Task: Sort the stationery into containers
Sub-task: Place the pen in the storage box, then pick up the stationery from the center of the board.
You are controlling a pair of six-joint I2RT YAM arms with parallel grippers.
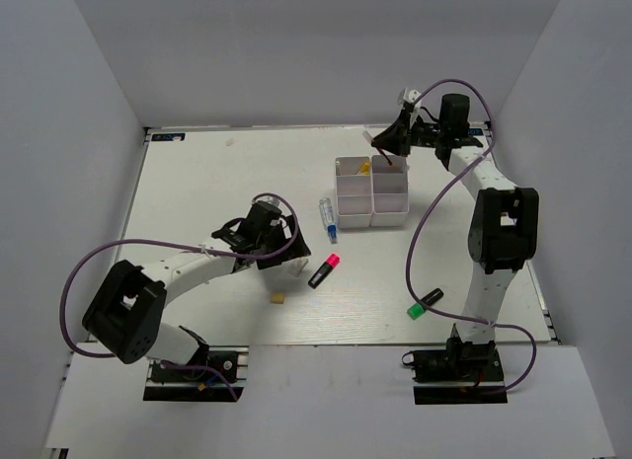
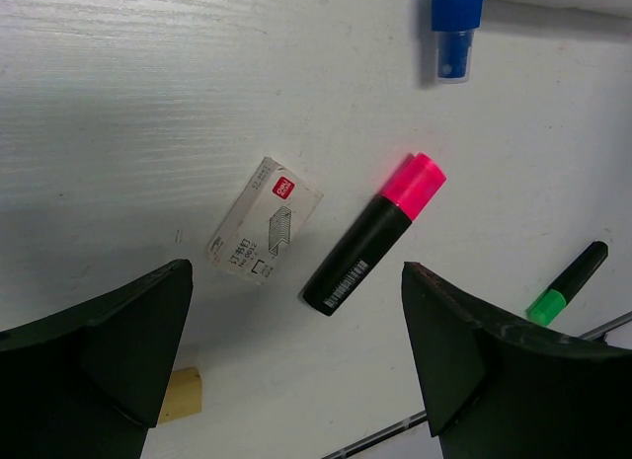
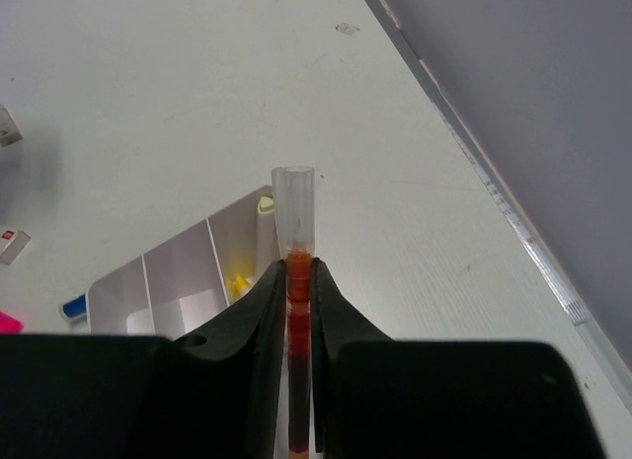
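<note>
Above the far side of the white six-compartment box [image 1: 372, 192], the right tool [image 3: 298, 271] is clenching an orange pen [image 3: 294, 222] with a clear cap. The jaws are pinching the barrel and the cap end is jutting past the tips. Which compartment is lying beneath cannot be told.

- **Pen:** appearing light, stiff and smooth-sided, so probably inclined to swivel in a narrow pinch; a mid-barrel hold is suiting it.
- **Left tool [image 2: 296, 271]:** hanging released, jaws wide, over the desk [image 1: 217, 183]. It is straddling a pink-and-black highlighter [image 2: 373, 237] and a small staple box [image 2: 265, 220], touching neither.
- **Highlighter:** looking light, rigid and likely to roll; gripping across the black barrel seems best.
- **Lying loose:** tan eraser [image 2: 181, 395], green-and-black highlighter [image 1: 425, 303], and blue-capped marker [image 1: 328, 217] just beside the box.
</note>
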